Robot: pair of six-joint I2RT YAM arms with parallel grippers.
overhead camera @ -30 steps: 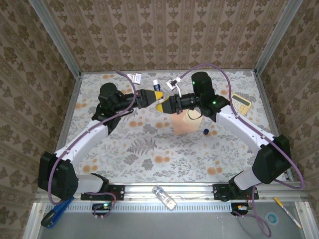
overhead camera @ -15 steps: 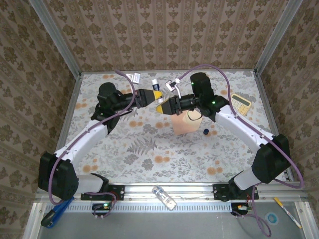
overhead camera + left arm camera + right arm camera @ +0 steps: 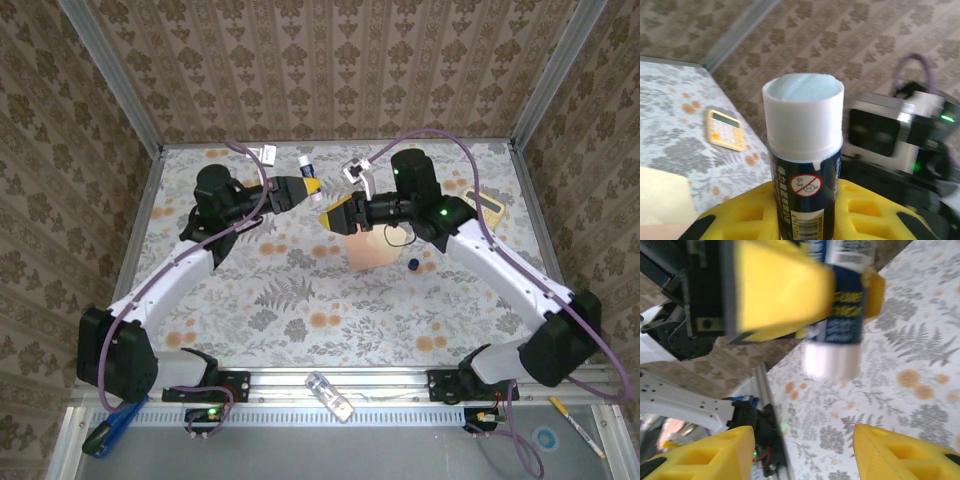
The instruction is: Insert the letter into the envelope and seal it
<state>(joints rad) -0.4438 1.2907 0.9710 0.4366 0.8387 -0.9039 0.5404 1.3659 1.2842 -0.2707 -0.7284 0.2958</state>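
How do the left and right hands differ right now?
Left hand is shut on the glue stick; right hand stands open and empty. Left hand sits farther back over the table; right hand is by the envelope's far corner. Both have yellow fingers and point toward each other.

Back wall (image 3: 330, 70): tan-brown wallpaper with a repeating damask motif set in vertical stripes.
Side walls (image 3: 45, 200): the same wallpaper on the left and right, closing in the worktop.
Corner posts (image 3: 108, 75): pale metal bars run up the two far corners.
Worktop (image 3: 300, 320): covered by a pale grey sheet printed with ferns, leaves and orange blooms.
Front rail (image 3: 380, 378): slotted aluminium, running across the near edge.
Ledge (image 3: 400, 450): plain grey metal surface below the rail.
Light: even and soft, with only faint shadows on the worktop.
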